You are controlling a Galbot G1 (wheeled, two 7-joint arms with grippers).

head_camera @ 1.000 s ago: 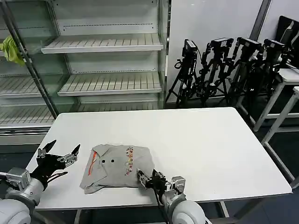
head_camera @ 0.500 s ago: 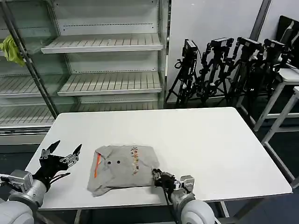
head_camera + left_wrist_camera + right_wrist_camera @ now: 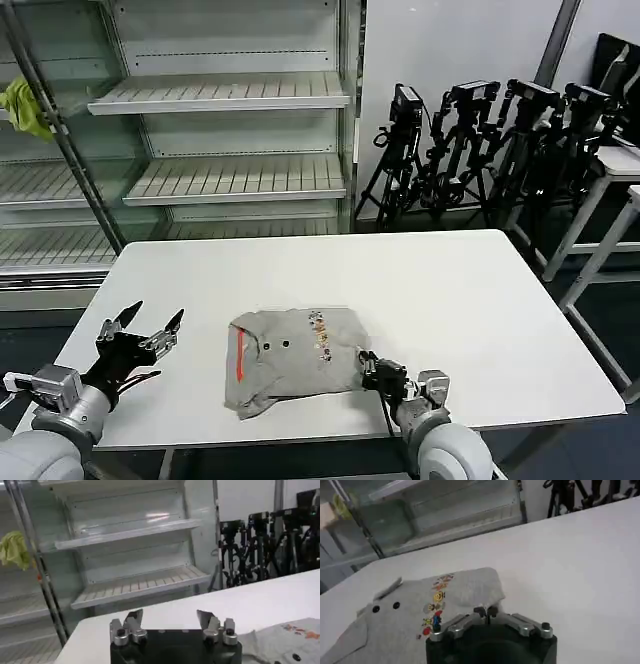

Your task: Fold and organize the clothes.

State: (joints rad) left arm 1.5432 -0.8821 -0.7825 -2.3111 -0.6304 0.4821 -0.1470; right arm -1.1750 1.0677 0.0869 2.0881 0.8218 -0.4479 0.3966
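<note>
A folded light grey shirt (image 3: 295, 355) with an orange collar lining, small buttons and a multicoloured print lies on the white table (image 3: 450, 290), near its front edge. My right gripper (image 3: 366, 372) is at the shirt's right edge, shut on the fabric. The right wrist view shows its closed tips (image 3: 486, 611) pinching the hem of the shirt (image 3: 415, 617). My left gripper (image 3: 155, 320) hovers open over the table just left of the shirt, nothing between its fingers. In the left wrist view that gripper (image 3: 169, 616) is spread wide, with the shirt (image 3: 295, 647) off to one side.
Empty metal shelves (image 3: 230, 95) stand behind the table, with a yellow-green cloth (image 3: 22, 105) hanging at their left. Black tripods (image 3: 480, 140) crowd the back right, beside another white table (image 3: 620, 165). Bare tabletop stretches to the right and far side.
The shirt has slid to the right across the table, pulled by my shut right gripper. My left gripper has drifted slightly right, still open.
</note>
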